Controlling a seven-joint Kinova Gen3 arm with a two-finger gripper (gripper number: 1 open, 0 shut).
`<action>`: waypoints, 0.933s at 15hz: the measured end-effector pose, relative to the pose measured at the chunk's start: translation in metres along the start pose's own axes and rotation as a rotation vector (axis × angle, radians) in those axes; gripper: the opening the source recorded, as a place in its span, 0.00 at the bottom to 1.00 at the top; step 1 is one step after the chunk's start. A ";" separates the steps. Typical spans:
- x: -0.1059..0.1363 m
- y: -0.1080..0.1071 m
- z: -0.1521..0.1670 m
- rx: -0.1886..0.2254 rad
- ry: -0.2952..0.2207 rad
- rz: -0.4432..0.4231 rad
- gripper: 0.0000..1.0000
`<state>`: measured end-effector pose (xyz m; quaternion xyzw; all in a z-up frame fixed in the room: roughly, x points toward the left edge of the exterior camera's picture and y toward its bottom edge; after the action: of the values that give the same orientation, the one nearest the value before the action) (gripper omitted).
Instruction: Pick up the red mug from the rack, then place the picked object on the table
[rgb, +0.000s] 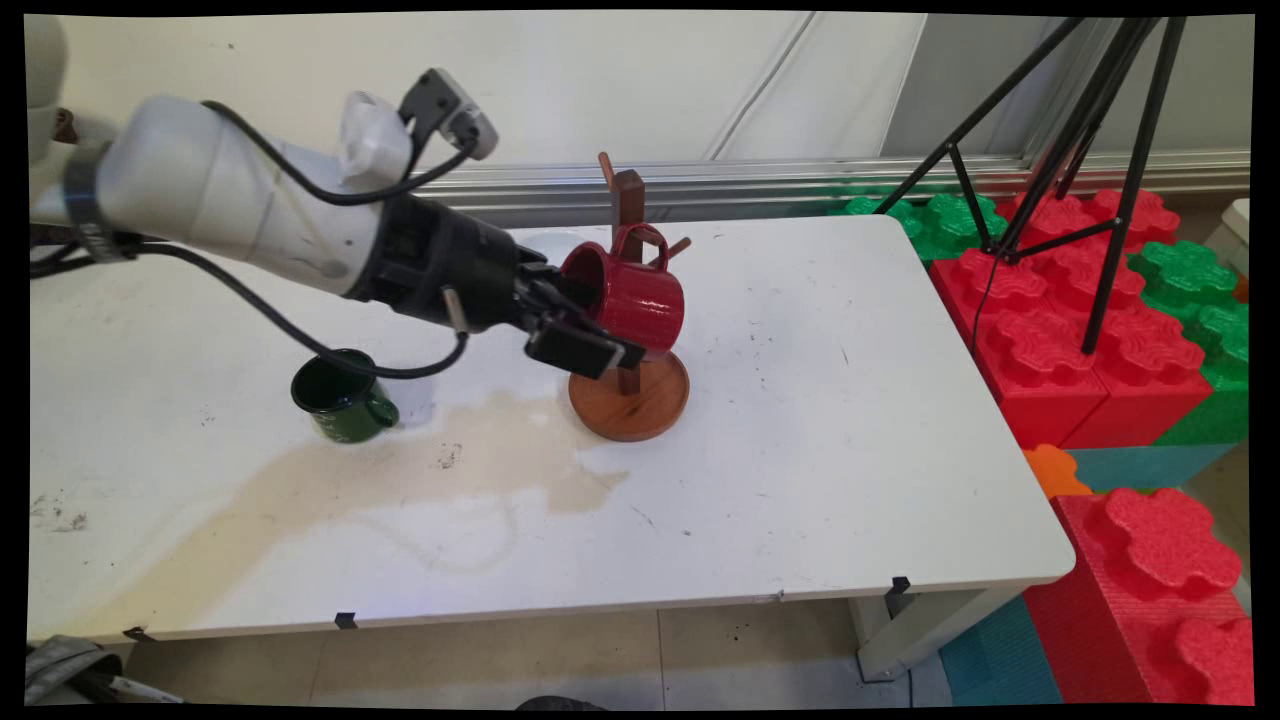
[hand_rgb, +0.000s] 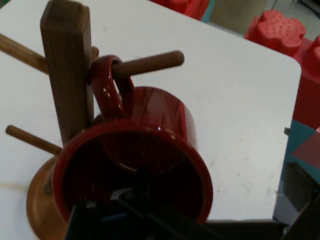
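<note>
Currently I see the gripper (rgb: 585, 325) at frame centre with its fingers (rgb: 572, 347) clamped on the rim of the red mug (rgb: 630, 295), one inside and one outside. The mug lies tipped sideways because its handle is threaded over a peg of the wooden mug tree (rgb: 629, 392). A green mug (rgb: 342, 397) stands apart at centre-left of the bench (rgb: 800, 450).

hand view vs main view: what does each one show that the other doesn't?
Hand view, closer up: the red mug's handle is threaded over a wooden peg of the mug tree, and one pincer finger sits inside the mug's mouth.

Main view only: a green mug standing upright on the table left of the tree, the arm's brownish shadow in front of it, a black tripod, and the arm itself.

Both: the red mug on the tree, the tree's round base, the pincer at the mug's rim, the white table and the red foam blocks.
</note>
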<state>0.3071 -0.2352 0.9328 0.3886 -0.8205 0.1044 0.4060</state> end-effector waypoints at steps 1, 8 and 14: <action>0.001 0.000 0.005 0.001 0.004 -0.006 1.00; 0.003 0.003 0.024 0.025 0.016 -0.035 0.00; 0.001 0.007 0.026 0.048 0.019 -0.036 0.00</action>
<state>0.2861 -0.2441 0.9178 0.4121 -0.8067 0.1206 0.4060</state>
